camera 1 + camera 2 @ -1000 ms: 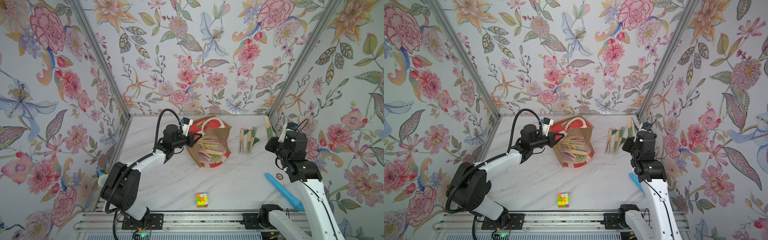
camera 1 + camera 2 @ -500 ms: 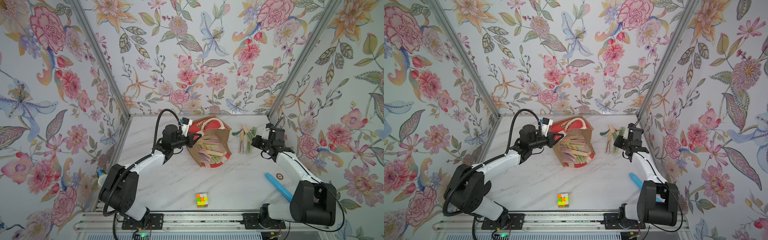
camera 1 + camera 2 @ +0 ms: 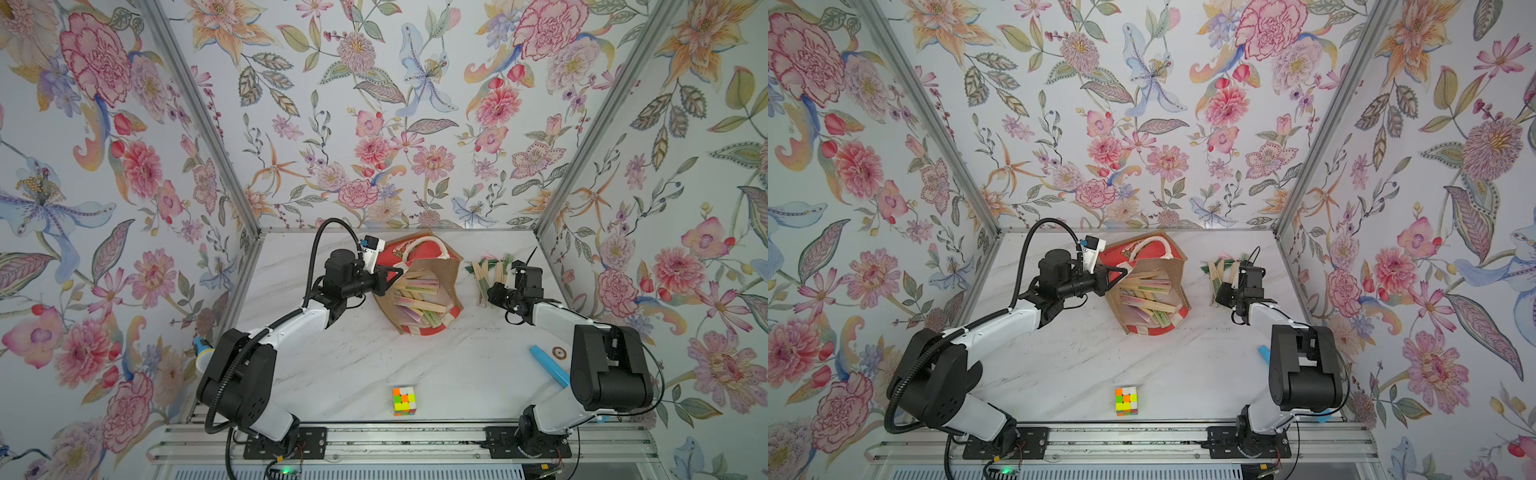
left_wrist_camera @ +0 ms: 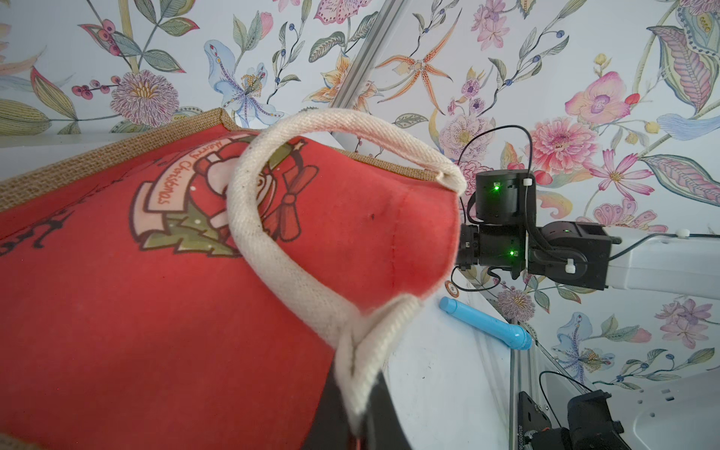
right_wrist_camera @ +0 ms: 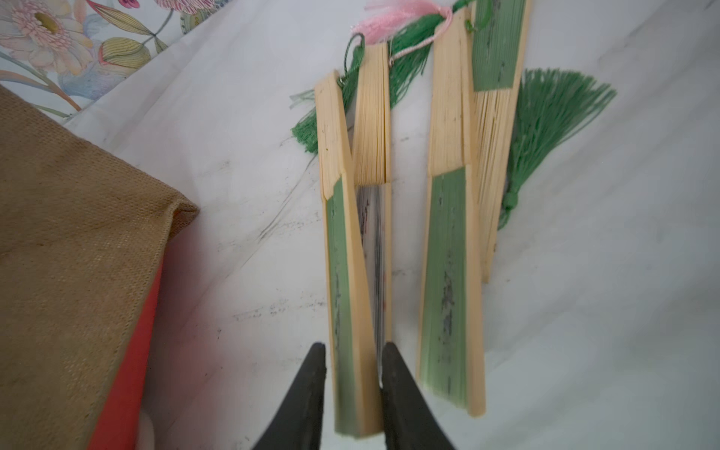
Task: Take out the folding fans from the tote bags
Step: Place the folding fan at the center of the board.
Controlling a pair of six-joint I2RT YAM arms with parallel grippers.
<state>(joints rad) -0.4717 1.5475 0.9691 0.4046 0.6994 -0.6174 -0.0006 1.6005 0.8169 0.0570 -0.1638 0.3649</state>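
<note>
Left gripper (image 3: pixel 392 275) was clamped shut on the tote bag (image 3: pixel 452 272) at its rim, by a rope handle (image 4: pixel 350 350). Many folding fans (image 3: pixel 417 300) lay crossed inside the bag. Several more (image 5: pixel 448 272) lay on the marble table (image 3: pixel 374 365) just beside its jute wall. Right gripper (image 5: pixel 354 346) straddled one green fan's pleated end there, jaws parted, a sliver of gap showing. Fans judged light, stiff, smooth bamboo; pleats crushable, tassels snag-prone. Best pinched across the flat guard sticks, mid-length.
</note>
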